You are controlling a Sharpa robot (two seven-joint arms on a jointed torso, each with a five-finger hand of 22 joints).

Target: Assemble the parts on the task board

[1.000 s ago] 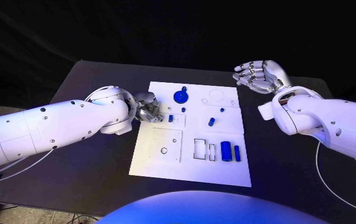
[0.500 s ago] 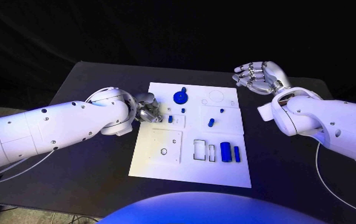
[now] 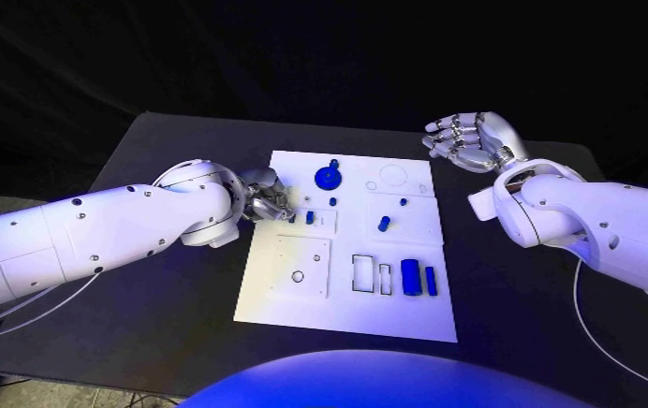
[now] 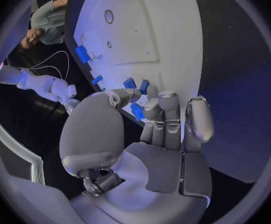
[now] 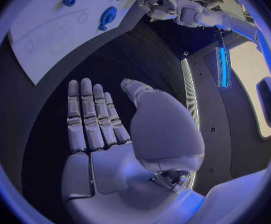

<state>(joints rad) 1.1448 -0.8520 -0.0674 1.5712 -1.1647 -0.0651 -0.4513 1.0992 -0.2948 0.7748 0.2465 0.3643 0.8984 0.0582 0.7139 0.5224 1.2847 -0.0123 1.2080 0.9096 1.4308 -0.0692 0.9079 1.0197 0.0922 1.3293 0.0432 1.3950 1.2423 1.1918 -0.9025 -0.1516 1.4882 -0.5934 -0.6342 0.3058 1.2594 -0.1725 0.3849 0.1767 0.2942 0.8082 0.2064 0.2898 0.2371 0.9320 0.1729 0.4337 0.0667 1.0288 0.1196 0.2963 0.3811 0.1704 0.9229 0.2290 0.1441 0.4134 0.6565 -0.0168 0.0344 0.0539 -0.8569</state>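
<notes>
Since the earlier frames almost nothing has moved: the left hand (image 3: 268, 198) has stayed near the task board's left edge, and the right hand has kept its place.

The task board (image 3: 297, 291) lies in the middle of the black table (image 3: 162, 146). On the board, small blue parts sit near its left edge, just beside the left hand's fingers (image 4: 163, 109); one small blue part (image 4: 137, 112) lies below the fingertips. Whether it is already pinched cannot be told: the fingers are curled above it, yet no clear grip shows. A round blue part (image 3: 329, 177) stands near the board's far edge, and two upright blue blocks (image 3: 410, 277) sit toward the board's near right.

The parts look small, hard and light, probably smooth plastic, so they would likely slip or flick away under a careless squeeze; taking one by its opposite flat sides seems safest.

The right hand (image 3: 470, 140) hovers off the board's far right corner, released, fingers spread, holding nothing.
</notes>
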